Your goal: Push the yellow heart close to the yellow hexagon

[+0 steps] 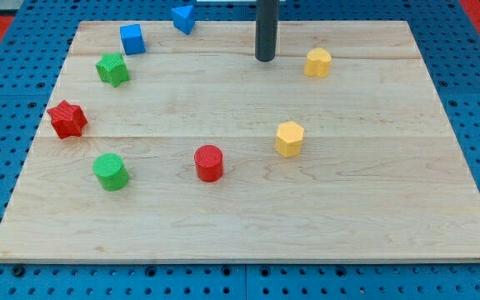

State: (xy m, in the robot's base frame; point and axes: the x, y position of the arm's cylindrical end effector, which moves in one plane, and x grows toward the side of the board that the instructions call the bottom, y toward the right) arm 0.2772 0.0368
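The yellow heart [317,62] lies near the view's top, right of centre, on the wooden board [348,217]. The yellow hexagon [289,138] lies below it, slightly to the left, near the board's middle. The two are well apart. My tip [265,58] rests on the board to the left of the yellow heart, at about the same height in the view, with a clear gap between them. It touches no block.
A blue cube [132,38] and a blue triangle [183,17] lie at the top left. A green star [112,68], a red star [67,118] and a green cylinder [110,171] lie on the left. A red cylinder [209,162] lies left of the hexagon.
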